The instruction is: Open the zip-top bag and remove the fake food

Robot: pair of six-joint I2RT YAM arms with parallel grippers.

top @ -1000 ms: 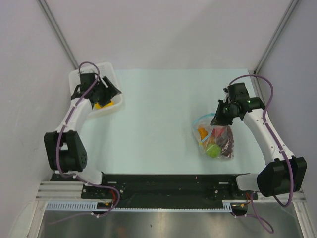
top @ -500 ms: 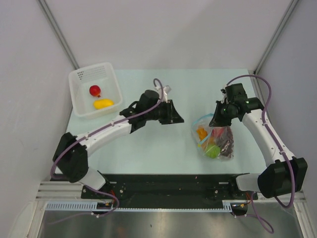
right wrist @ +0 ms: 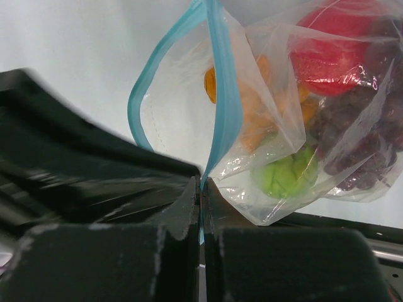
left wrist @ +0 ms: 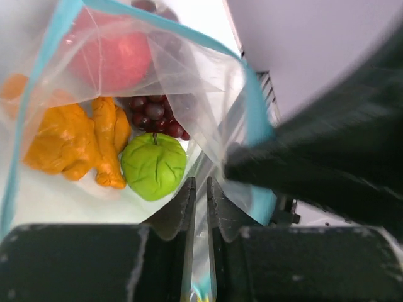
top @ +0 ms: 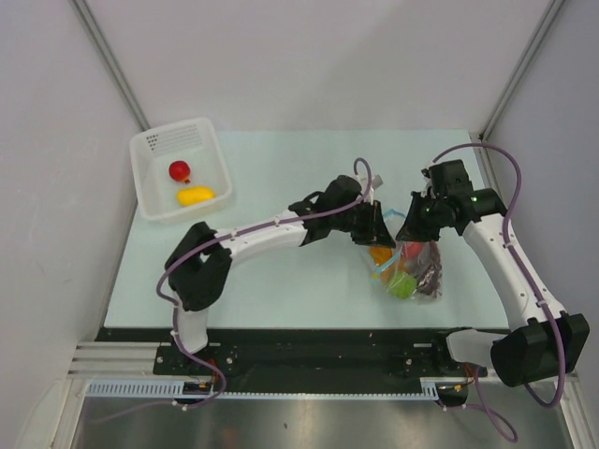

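Note:
The zip-top bag (top: pixel 412 267) lies at the table's right, clear with a teal zip strip (right wrist: pixel 223 94). Inside it is fake food: a green fruit (left wrist: pixel 153 166), an orange piece (left wrist: pixel 69 141), a red fruit (left wrist: pixel 113 53) and purple grapes (left wrist: pixel 151 110). My right gripper (right wrist: pixel 201 185) is shut on the zip strip at the bag's right lip. My left gripper (left wrist: pixel 199 189) has reached across to the mouth's other lip. Its jaws are closed to a thin slit with nothing between them. The mouth gapes between the two grippers.
A white perforated basket (top: pixel 154 145) stands at the back left and holds a red fruit (top: pixel 178 169) and a yellow piece (top: pixel 195 195). The left arm stretches across the middle of the table. Grey walls stand on both sides.
The left arm swung from the basket across the table to the bag, and its jaws closed with nothing between them. The right gripper kept its hold and barely moved.

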